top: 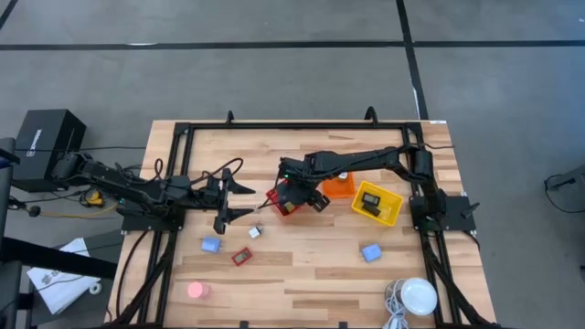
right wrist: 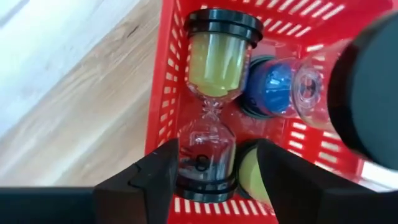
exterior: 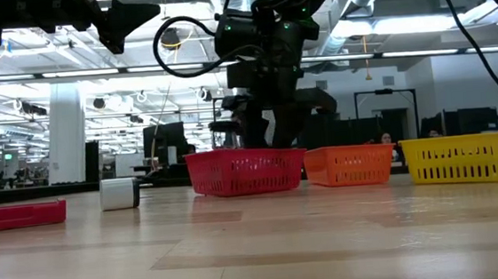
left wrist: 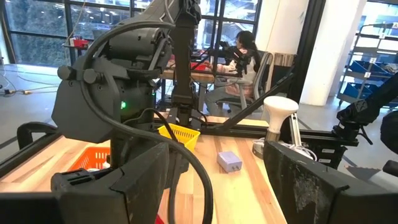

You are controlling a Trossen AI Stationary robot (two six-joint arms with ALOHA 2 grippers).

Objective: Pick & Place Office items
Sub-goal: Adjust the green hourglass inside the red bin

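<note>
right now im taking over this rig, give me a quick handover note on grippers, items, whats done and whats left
Right gripper: over the red basket, fingers apart on either side of a yellow-sand hourglass lying inside; no firm grip visible.
Left gripper: open, empty, hovering left of the red basket.
Done: red basket holds hourglass timers, including a blue one; the yellow basket has dark items in it.
Left on the table: two blue blocks, a red-framed piece, a small silvery bit, a pink disc.
The orange basket is partly hidden by the right arm; contents unclear.
</note>
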